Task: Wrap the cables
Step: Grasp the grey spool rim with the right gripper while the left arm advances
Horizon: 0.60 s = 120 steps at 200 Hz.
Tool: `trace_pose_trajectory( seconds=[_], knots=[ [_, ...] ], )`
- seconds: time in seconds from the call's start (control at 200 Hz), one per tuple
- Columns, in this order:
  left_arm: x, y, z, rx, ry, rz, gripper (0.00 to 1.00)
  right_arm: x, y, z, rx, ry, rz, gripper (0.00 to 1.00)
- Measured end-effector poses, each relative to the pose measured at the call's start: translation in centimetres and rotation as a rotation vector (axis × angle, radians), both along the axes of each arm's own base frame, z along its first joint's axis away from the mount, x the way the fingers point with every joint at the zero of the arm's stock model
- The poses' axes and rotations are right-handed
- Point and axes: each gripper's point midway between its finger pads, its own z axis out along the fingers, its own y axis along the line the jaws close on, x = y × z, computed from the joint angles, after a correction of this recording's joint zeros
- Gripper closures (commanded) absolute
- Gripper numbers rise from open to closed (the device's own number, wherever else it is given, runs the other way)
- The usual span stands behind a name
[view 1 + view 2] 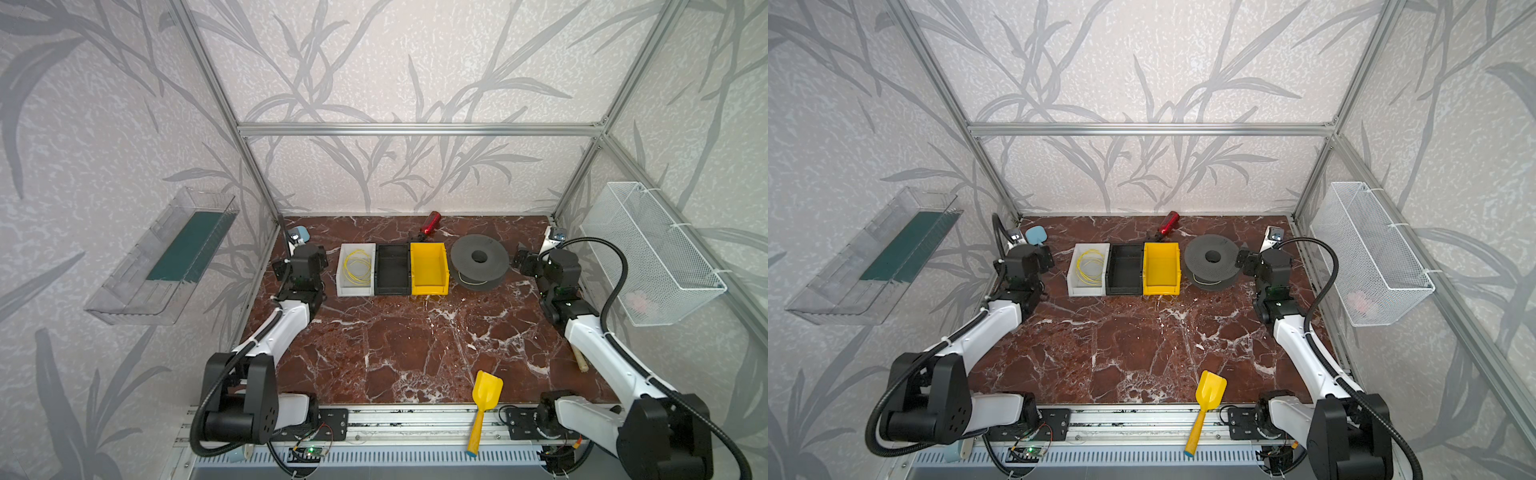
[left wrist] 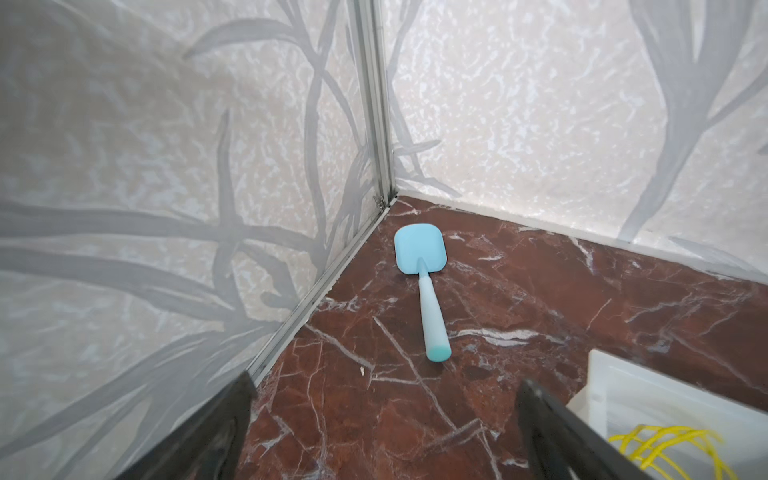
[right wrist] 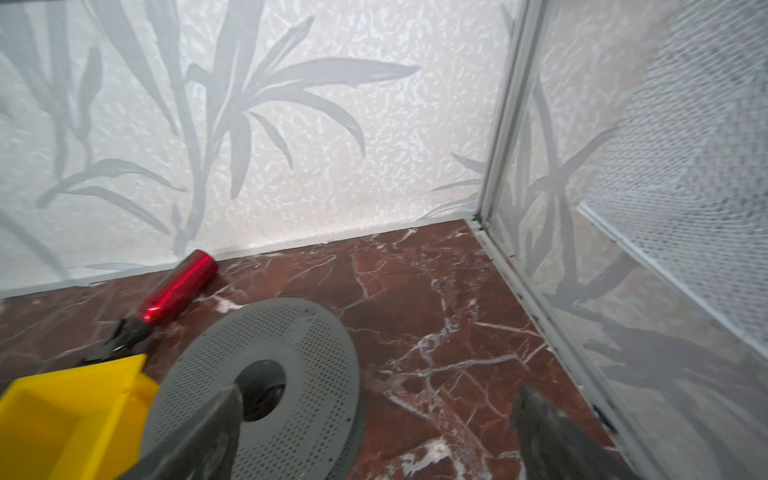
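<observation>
While the yellow cable (image 1: 357, 268) lies in loose loops inside the white bin (image 1: 341, 270), just left of the black bin (image 1: 392, 272), we see both arms' jaws apart and empty. The left gripper (image 2: 386, 386) hovers farther left of the black bin (past the white one), the right gripper (image 3: 380, 392) well right of it, beyond the grey spool (image 1: 465, 249).

Both top views: bright, even, diffuse light from above; shadows faint and soft. Mild sheen on the tabletop (image 1: 415, 353), no hard glare. Left wrist view sharp at centre. Right wrist view soft overall; fingers (image 3: 199, 436) of the right tool (image 3: 380, 390) and the mesh basket (image 3: 685, 166) at upper right blurred.
</observation>
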Motion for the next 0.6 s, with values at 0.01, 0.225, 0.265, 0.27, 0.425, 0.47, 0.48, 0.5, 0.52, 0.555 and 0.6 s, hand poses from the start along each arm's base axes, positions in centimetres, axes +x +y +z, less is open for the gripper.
trace_pose_trajectory(
  seconds=[0.01, 0.225, 0.265, 0.27, 0.425, 0.47, 0.48, 0.5, 0.52, 0.555, 0.6],
  knots=[
    [0.0, 0.0, 0.5, -0.003, -0.001, 0.002, 0.01, -0.1, 0.2, 0.0, 0.007, 0.004, 0.009, 0.01],
    [-3.0, -2.3, 5.0, -0.127, 0.053, -0.027, 0.02, -2.2, 6.0, -2.8, 0.131, 0.147, 0.215, 0.02],
    [-3.4, -3.0, 4.7, -0.144, 0.081, -0.046, 0.04, -2.5, 7.2, -3.3, 0.144, 0.168, 0.248, 0.1],
    [-3.4, -3.1, 4.7, -0.144, 0.084, -0.047, 0.04, -2.5, 7.3, -3.3, 0.145, 0.17, 0.249, 0.1],
    [-4.9, -6.0, 3.2, -0.168, 0.174, -0.119, 0.04, -2.5, 8.7, -5.7, 0.23, 0.247, 0.252, 0.31],
    [-5.0, -6.8, 3.2, -0.179, 0.175, -0.144, 0.04, -2.4, 8.7, -6.6, 0.264, 0.266, 0.23, 0.3],
    [-5.0, -6.9, 3.2, -0.181, 0.175, -0.149, 0.04, -2.4, 8.7, -6.8, 0.273, 0.269, 0.225, 0.31],
    [-5.0, -7.1, 3.2, -0.186, 0.175, -0.155, 0.04, -2.3, 8.6, -7.4, 0.292, 0.273, 0.21, 0.31],
    [-5.0, -7.3, 3.3, -0.192, 0.172, -0.161, 0.04, -2.3, 8.5, -7.9, 0.307, 0.278, 0.198, 0.3],
    [-5.0, -7.4, 3.2, -0.201, 0.171, -0.169, 0.04, -2.4, 8.3, -8.9, 0.334, 0.289, 0.176, 0.31],
    [-4.9, -7.7, 3.1, -0.21, 0.175, -0.178, 0.04, -2.5, 8.0, -10.3, 0.373, 0.307, 0.146, 0.28]
  ],
)
